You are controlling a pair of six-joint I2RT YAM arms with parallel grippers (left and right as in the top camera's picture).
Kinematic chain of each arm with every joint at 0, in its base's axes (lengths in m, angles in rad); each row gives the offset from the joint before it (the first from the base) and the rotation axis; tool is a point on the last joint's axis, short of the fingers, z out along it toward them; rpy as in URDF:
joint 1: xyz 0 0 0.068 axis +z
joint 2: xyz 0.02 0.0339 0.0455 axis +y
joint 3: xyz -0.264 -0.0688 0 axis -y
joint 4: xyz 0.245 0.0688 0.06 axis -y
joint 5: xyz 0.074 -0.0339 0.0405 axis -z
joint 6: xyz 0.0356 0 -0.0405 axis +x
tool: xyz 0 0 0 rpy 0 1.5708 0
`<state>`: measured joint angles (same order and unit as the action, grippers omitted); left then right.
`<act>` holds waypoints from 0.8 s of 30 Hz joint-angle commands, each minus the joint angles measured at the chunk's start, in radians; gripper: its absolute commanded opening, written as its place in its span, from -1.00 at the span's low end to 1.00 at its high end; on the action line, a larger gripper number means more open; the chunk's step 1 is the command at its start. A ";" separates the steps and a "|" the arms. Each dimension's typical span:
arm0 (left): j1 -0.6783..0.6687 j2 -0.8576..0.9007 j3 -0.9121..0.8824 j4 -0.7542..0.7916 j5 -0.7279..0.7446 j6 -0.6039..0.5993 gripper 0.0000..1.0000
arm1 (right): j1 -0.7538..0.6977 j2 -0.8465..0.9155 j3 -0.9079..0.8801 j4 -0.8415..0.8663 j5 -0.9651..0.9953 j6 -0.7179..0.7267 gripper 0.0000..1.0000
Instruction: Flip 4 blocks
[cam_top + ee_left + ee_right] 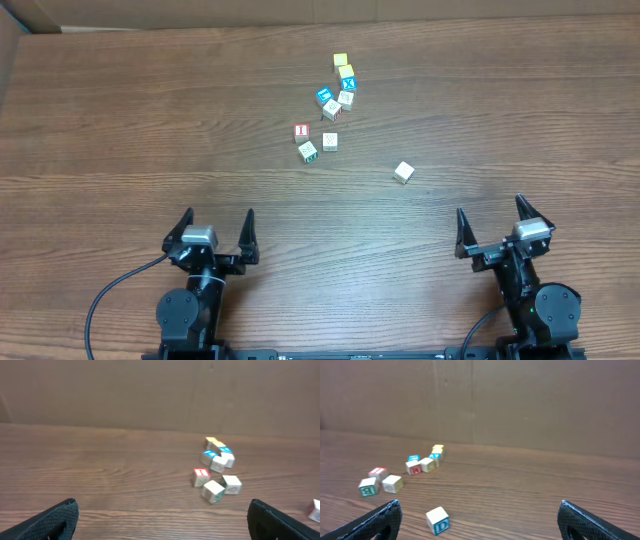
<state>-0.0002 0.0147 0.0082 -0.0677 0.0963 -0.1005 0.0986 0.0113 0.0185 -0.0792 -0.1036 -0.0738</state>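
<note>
While the four blocks sit loose on the wooden table [150, 120], I have nothing in hand. The red-and-white block [301, 131] lies ahead of the left gripper [218, 216] and off to its right, well apart from the fingertips. The green-marked block [308, 151] is just beside it on the nearer side. A pale cream block [330, 141] sits just to the right of those two.

The lone cream block [403, 172] is by itself, ahead of the right gripper [490, 210] and to its left, the closest cube to that arm. From the right wrist I can read a blue D on its side face. Further out from both grippers is a tighter clump with the yellow-faced cubes [340, 60] and blue-faced cubes [324, 96]; I'm leaving those alone.

Both grippers hang well above the table near their bases, jaws spread as wide as they go, gripping nothing and touching nothing. My read is that no flip is under way and all four are left to do, though the faces alone don't tell me whether any cube is already turned.
</note>
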 commanded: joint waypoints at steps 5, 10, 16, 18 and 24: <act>0.006 -0.010 0.093 -0.098 0.138 -0.053 1.00 | -0.005 0.000 0.160 -0.097 -0.063 0.105 1.00; 0.006 0.019 0.278 -0.243 0.138 -0.057 0.99 | -0.005 0.090 0.378 -0.220 -0.063 0.105 1.00; 0.006 0.187 0.577 -0.385 0.149 -0.056 0.99 | -0.005 0.323 0.700 -0.400 -0.085 0.105 1.00; 0.006 0.269 0.684 -0.423 0.177 -0.052 1.00 | -0.005 0.415 0.814 -0.464 -0.113 0.105 1.00; 0.006 0.560 1.039 -0.586 0.261 -0.014 0.99 | -0.005 0.691 1.118 -0.647 -0.244 0.105 1.00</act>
<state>0.0010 0.4648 0.9154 -0.6170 0.2916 -0.1463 0.0986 0.6151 1.0382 -0.6910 -0.2668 0.0273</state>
